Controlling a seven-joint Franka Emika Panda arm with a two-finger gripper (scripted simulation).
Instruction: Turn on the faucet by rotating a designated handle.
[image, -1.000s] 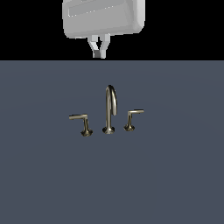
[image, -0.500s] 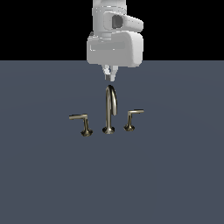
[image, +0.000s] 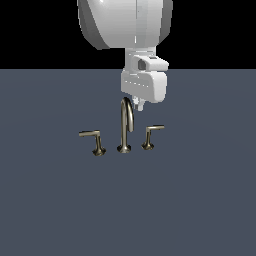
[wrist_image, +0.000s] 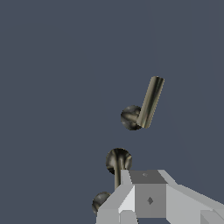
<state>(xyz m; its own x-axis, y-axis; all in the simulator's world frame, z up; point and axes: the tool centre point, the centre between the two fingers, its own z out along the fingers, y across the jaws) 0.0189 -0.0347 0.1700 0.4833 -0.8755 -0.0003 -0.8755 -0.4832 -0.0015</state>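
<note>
The brass faucet (image: 125, 127) stands on the dark grey surface, its gooseneck spout in the middle. The smaller handle (image: 151, 135) is at the exterior view's right of the spout, the bigger lever (image: 93, 140) at its left. My gripper (image: 139, 104) hangs just behind the top of the spout, a little toward the smaller handle and above it, touching nothing. Its fingers look shut and empty. In the wrist view the bigger lever (wrist_image: 148, 105) and the spout base (wrist_image: 118, 161) show. The smaller handle's base (wrist_image: 100, 201) is half hidden by my gripper (wrist_image: 142, 183).
The flat dark grey surface (image: 200, 210) spreads all around the faucet. The large white arm body (image: 125, 25) fills the top middle of the exterior view.
The arm has come down and toward the exterior view's right. The gripper went from high behind the faucet to level with the top of the spout. The faucet handles have not moved.
</note>
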